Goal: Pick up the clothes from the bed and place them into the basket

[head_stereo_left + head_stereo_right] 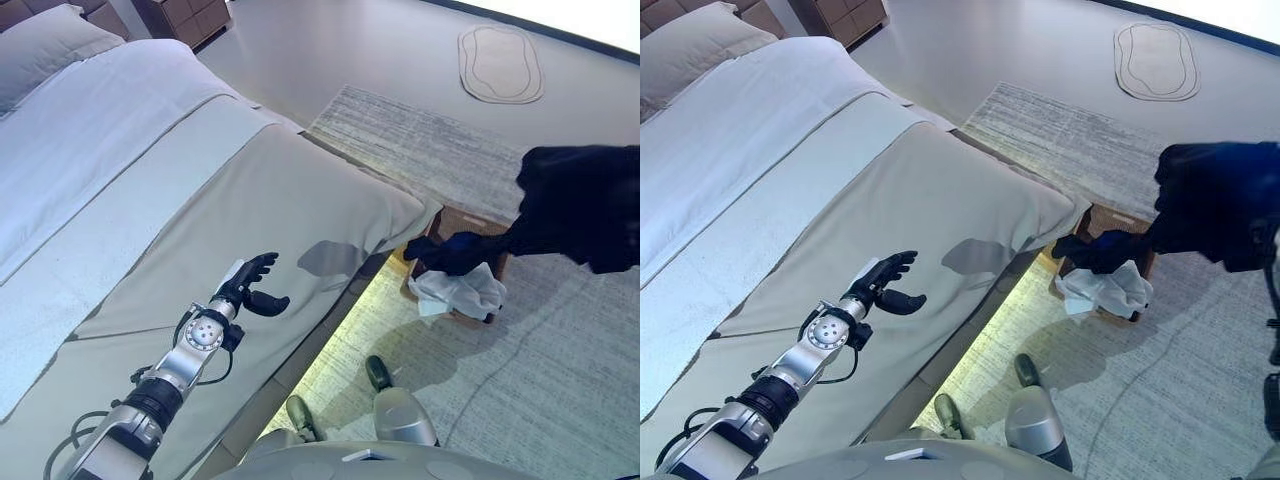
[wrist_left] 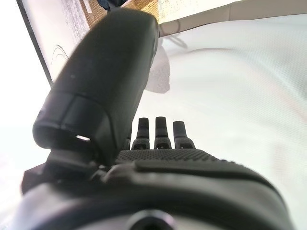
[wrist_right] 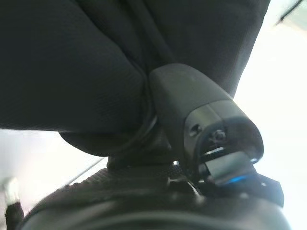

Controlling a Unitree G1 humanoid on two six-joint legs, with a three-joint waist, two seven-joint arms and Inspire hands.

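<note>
We saw the right robot hand [image 1: 455, 252] curled round a dark garment [image 1: 585, 205], holding it above the basket [image 1: 470, 228] on the floor off the bed's [image 1: 250, 200] corner, a white cloth [image 1: 460, 292] draped over the basket's rim. The left robot hand [image 1: 252, 285] hovered spread over the bed's near edge.

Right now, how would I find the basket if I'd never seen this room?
Start at the big bed and go to its foot corner, where the striped grey rug begins. The brown basket sits on the floor right beside that corner. You can tell it by the crumpled white cloth on top of it, and the dark garment held just above it.
</note>
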